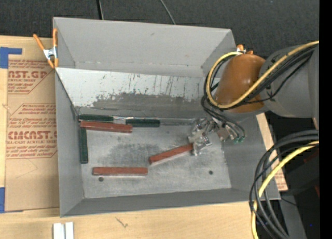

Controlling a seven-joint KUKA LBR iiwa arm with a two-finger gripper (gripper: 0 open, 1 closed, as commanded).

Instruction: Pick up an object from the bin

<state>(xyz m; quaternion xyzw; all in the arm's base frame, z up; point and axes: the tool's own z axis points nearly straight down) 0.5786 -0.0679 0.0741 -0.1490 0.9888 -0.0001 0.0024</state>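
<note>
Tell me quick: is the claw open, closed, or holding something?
Claw: open or closed cannot be told; it is at the right end of the tilted reddish-brown stick.

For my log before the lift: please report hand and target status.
Hand low at right end of tilted red-brown stick. Hold not confirmed. Other sticks lie apart, to the left; none in the way.

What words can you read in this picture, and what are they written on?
"CAST.GP": red print on the cardboard beside the bin, cut off at the left.
"ALL-CAST ACRYLIC SHEET": same cardboard, roughly.
Its other lines: too blurred.
Sticks in bin: none.
</note>
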